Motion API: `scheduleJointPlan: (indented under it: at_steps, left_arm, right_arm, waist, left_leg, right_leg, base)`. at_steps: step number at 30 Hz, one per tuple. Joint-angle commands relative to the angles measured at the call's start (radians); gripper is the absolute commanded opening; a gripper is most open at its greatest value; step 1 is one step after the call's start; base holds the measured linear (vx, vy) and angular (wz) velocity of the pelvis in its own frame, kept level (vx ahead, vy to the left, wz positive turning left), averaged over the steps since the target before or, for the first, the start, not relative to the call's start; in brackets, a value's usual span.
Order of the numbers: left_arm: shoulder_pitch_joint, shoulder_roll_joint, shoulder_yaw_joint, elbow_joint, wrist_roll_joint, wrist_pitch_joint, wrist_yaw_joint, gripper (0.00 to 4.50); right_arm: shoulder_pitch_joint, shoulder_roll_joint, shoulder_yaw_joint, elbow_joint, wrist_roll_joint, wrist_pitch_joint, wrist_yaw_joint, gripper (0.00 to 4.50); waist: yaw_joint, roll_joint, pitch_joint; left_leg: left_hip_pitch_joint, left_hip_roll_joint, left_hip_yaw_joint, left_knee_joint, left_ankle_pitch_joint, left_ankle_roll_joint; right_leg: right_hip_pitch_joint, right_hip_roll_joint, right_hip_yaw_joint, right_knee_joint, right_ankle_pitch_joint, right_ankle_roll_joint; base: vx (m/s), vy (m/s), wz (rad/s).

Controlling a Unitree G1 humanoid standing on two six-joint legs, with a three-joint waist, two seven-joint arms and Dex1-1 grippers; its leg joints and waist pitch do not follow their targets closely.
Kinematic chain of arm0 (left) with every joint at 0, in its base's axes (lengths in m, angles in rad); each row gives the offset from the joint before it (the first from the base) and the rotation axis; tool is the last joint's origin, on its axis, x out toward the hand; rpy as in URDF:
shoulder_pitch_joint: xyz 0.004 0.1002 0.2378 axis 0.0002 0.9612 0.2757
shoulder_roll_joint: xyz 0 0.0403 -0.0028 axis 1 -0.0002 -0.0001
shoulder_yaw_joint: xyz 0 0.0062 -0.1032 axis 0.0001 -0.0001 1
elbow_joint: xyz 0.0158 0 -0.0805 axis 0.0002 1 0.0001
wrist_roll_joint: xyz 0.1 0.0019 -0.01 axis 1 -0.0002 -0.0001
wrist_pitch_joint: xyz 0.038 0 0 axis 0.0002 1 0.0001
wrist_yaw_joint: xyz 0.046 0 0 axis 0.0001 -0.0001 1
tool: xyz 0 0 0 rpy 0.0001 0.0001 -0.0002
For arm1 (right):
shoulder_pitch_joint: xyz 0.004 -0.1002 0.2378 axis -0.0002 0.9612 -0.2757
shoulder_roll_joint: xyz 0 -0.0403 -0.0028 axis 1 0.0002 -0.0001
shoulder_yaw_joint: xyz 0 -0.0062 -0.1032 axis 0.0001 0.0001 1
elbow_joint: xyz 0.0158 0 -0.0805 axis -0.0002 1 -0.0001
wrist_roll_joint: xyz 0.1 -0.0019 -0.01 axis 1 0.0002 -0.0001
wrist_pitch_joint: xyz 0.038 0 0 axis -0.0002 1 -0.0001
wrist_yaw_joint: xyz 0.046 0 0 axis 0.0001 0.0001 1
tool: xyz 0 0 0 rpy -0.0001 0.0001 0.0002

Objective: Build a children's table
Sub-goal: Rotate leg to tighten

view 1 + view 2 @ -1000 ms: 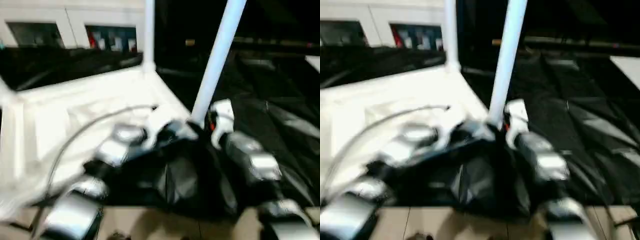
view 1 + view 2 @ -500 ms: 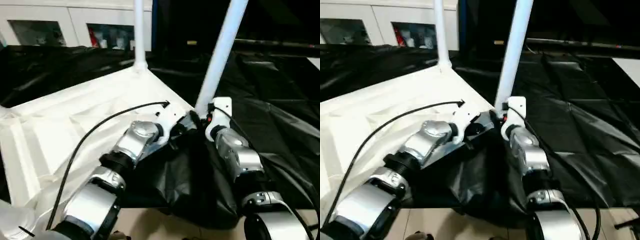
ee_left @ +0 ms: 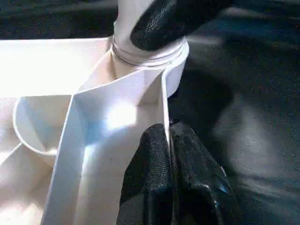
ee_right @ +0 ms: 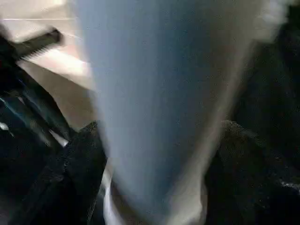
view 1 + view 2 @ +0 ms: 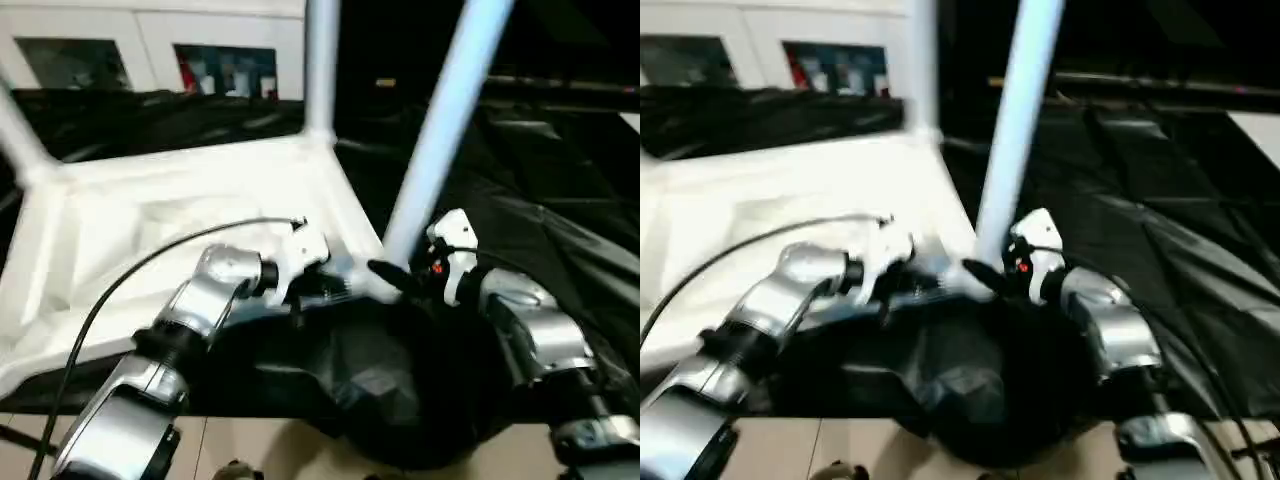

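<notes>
The white tabletop point(image 5: 180, 210) lay underside-up on black sheeting point(image 5: 560, 200), 3 legs standing in its corner sockets. The left gripper point(image 3: 169, 154) was clenched on a thin rib beside the near socket point(image 3: 154, 70). The right gripper point(image 4: 154, 173) grasped the tilted leg point(image 5: 440, 130) seated in that socket.

Tabletop point(image 5: 150, 215): white, ribbed underside. Near leg point(image 5: 440, 125): white with pale blue cast; far corner leg point(image 5: 320, 60) the same. Sheeting point(image 5: 560, 230) beneath: glossy black. Forearms point(image 5: 525, 325): silver. End effector fingers point(image 3: 154, 178): black, finely textured. Cable point(image 5: 120, 290): black. Cabinet point(image 5: 150, 40) behind: white.
</notes>
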Motion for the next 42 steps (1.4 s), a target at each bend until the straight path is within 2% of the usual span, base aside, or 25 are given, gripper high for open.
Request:
scheduleJointPlan:
  at_steps: [1,6,7,8,11,14,16,17,20,21,22,26,29,30,33,35,36,37,38,39,42]
  left_arm:
    - [0.037,0.004,-0.013,-0.032,-0.043,0.011,-0.057,0.00]
    - [0.080,0.029,-0.010,-0.092,-0.051,0.038,-0.075,0.00]
    - [0.083,0.030,-0.009,-0.098,-0.051,0.042,-0.075,0.00]
    - [0.083,0.030,-0.009,-0.098,-0.051,0.042,-0.075,0.00]
    - [0.089,0.032,-0.005,-0.113,-0.054,0.053,-0.073,0.00]
    - [0.094,0.036,-0.004,-0.134,-0.058,0.071,-0.072,0.00]
    - [0.096,0.037,-0.003,-0.140,-0.058,0.076,-0.071,0.00]
    - [0.098,0.038,-0.003,-0.145,-0.058,0.080,-0.071,0.00]
    - [0.104,0.041,-0.003,-0.155,-0.059,0.088,-0.072,0.00]
    - [0.103,0.041,-0.003,-0.155,-0.059,0.089,-0.072,0.00]
    - [0.104,0.042,-0.002,-0.159,-0.060,0.094,-0.071,0.00]
    - [0.104,0.041,0.006,-0.161,-0.062,0.102,-0.059,0.00]
    - [0.088,0.019,0.018,-0.135,-0.047,0.113,0.002,0.00]
    - [0.071,0.000,0.026,-0.104,-0.033,0.115,0.053,0.00]
    - [0.008,-0.062,0.040,0.003,0.018,0.120,0.217,0.00]
    - [-0.027,-0.098,0.046,0.057,0.037,0.126,0.300,0.00]
    - [-0.050,-0.125,0.053,0.090,0.043,0.133,0.350,0.00]
    - [-0.064,-0.142,0.059,0.110,0.044,0.138,0.382,0.00]
    - [-0.085,-0.165,0.068,0.137,0.046,0.147,0.428,0.00]
    - [-0.112,-0.193,0.070,0.172,0.054,0.148,0.480,0.00]
    - [-0.158,-0.243,0.068,0.233,0.069,0.137,0.546,0.00]
  right_arm:
    - [0.025,-0.032,0.005,-0.037,0.019,0.014,0.062,3.72]
    - [0.048,-0.055,0.016,-0.078,0.045,0.059,0.128,3.72]
    - [0.049,-0.058,0.020,-0.079,0.043,0.061,0.132,3.72]
    - [0.049,-0.058,0.020,-0.079,0.043,0.061,0.132,3.45]
    - [0.048,-0.058,0.026,-0.075,0.042,0.064,0.136,3.34]
    - [0.047,-0.062,0.026,-0.080,0.045,0.076,0.148,2.96]
    - [0.047,-0.062,0.025,-0.081,0.046,0.082,0.153,2.86]
    - [0.046,-0.063,0.024,-0.083,0.046,0.086,0.157,2.61]
    - [0.044,-0.062,0.023,-0.081,0.049,0.096,0.164,2.48]
    - [0.043,-0.062,0.024,-0.078,0.049,0.095,0.165,2.42]
    - [0.041,-0.060,0.025,-0.073,0.049,0.096,0.168,2.25]
    - [0.035,-0.049,0.024,-0.060,0.052,0.098,0.167,2.18]
    - [0.027,-0.015,-0.002,-0.029,0.056,0.097,0.121,2.13]
    - [0.016,0.006,-0.007,0.001,0.030,0.092,0.055,2.12]
    - [-0.026,0.075,-0.025,0.106,-0.059,0.084,-0.192,2.11]
    - [-0.045,0.118,-0.051,0.144,-0.067,0.105,-0.307,2.06]
    - [-0.058,0.151,-0.073,0.165,-0.065,0.120,-0.382,2.05]
    - [-0.066,0.170,-0.085,0.178,-0.064,0.127,-0.427,2.04]
    - [-0.077,0.195,-0.098,0.196,-0.068,0.133,-0.485,2.04]
    - [-0.091,0.227,-0.105,0.219,-0.079,0.136,-0.557,2.03]
    - [-0.117,0.286,-0.107,0.260,-0.102,0.130,-0.655,2.03]
  waist:
    - [-0.002,-0.010,-0.058]
    - [-0.007,-0.016,-0.058]
    - [-0.008,-0.015,-0.058]
    - [-0.008,-0.015,-0.058]
    - [-0.009,-0.016,-0.059]
    - [-0.009,-0.018,-0.060]
    - [-0.009,-0.019,-0.060]
    - [-0.009,-0.020,-0.060]
    - [-0.009,-0.018,-0.059]
    - [-0.010,-0.029,-0.059]
    - [-0.007,-0.024,-0.059]
    - [-0.008,-0.025,-0.060]
    - [-0.009,-0.026,-0.059]
    - [-0.010,-0.023,-0.058]
    - [-0.019,-0.023,-0.056]
    - [-0.022,-0.023,-0.058]
    - [-0.022,-0.020,-0.059]
    - [-0.022,-0.018,-0.059]
    - [-0.019,-0.021,-0.063]
    - [-0.019,-0.014,-0.062]
    - [-0.018,-0.014,-0.064]
  left_leg:
    - [0.012,0.020,-0.004,-0.059,-0.242,0.062]
    - [0.007,0.017,-0.004,-0.058,-0.236,0.060]
    - [0.007,0.017,-0.004,-0.058,-0.235,0.059]
    - [0.007,0.017,-0.004,-0.058,-0.234,0.058]
    - [0.008,0.017,-0.004,-0.057,-0.227,0.058]
    - [0.007,0.016,-0.003,-0.055,-0.205,0.065]
    - [0.007,0.015,-0.002,-0.054,-0.194,0.071]
    - [0.007,0.015,-0.002,-0.053,-0.193,0.073]
    - [0.007,0.016,-0.002,-0.053,-0.196,0.073]
    - [0.007,0.016,-0.001,-0.053,-0.197,0.074]
    - [0.008,0.016,-0.003,-0.054,-0.197,0.071]
    - [0.007,0.016,-0.002,-0.053,-0.187,0.072]
    - [0.007,0.015,-0.002,-0.052,-0.191,0.071]
    - [0.007,0.015,-0.002,-0.053,-0.201,0.064]
    - [0.006,0.010,-0.005,-0.057,-0.228,0.025]
    - [0.010,0.008,-0.006,-0.057,-0.239,0.008]
    - [0.016,0.007,-0.004,-0.056,-0.247,0.005]
    - [0.014,0.008,-0.006,-0.056,-0.247,0.002]
    - [0.011,0.007,-0.007,-0.056,-0.231,0.005]
    - [0.013,0.007,-0.006,-0.056,-0.232,0.007]
    - [0.013,0.005,-0.006,-0.056,-0.238,-0.002]
  right_leg:
    - [0.045,-0.041,0.023,-0.074,-0.190,-0.217]
    - [0.046,-0.042,0.022,-0.075,-0.209,-0.207]
    - [0.046,-0.043,0.022,-0.075,-0.219,-0.204]
    - [0.045,-0.042,0.022,-0.076,-0.223,-0.202]
    - [0.045,-0.042,0.022,-0.075,-0.220,-0.201]
    - [0.046,-0.041,0.022,-0.071,-0.189,-0.206]
    - [0.046,-0.040,0.022,-0.070,-0.172,-0.210]
    - [0.046,-0.040,0.022,-0.070,-0.171,-0.211]
    - [0.046,-0.041,0.021,-0.070,-0.177,-0.212]
    - [0.047,-0.040,0.021,-0.071,-0.184,-0.208]
    - [0.046,-0.043,0.022,-0.071,-0.204,-0.203]
    - [0.046,-0.042,0.022,-0.069,-0.186,-0.205]
    - [0.045,-0.042,0.022,-0.069,-0.191,-0.206]
    - [0.045,-0.043,0.022,-0.072,-0.209,-0.203]
    - [0.043,-0.043,0.020,-0.079,-0.295,-0.178]
    - [0.040,-0.042,0.021,-0.083,-0.319,-0.164]
    - [0.036,-0.039,0.024,-0.086,-0.308,-0.164]
    - [0.038,-0.040,0.023,-0.084,-0.301,-0.166]
    - [0.045,-0.041,0.022,-0.080,-0.271,-0.166]
    - [0.040,-0.039,0.023,-0.081,-0.252,-0.171]
    - [0.042,-0.037,0.022,-0.081,-0.228,-0.172]
  base:
    - [0.000,0.000,0.00]
    - [0.000,0.000,0.00]
    - [0.000,0.000,0.00]
    - [0.000,0.000,0.00]
    - [0.000,0.000,0.00]
    - [0.000,0.000,0.00]
    - [0.000,0.000,0.00]
    - [0.000,0.000,0.00]
    - [0.000,0.000,0.00]
    - [0.000,0.000,0.00]
    - [0.000,0.000,0.00]
    - [0.000,0.000,0.00]
    - [0.000,0.000,0.00]
    - [0.000,0.000,0.00]
    - [0.000,0.000,0.00]
    - [0.000,0.000,0.00]
    - [0.000,0.000,0.00]
    - [0.000,0.000,0.00]
    - [0.000,0.000,0.00]
    - [0.000,0.000,0.00]
    - [0.000,0.000,0.00]
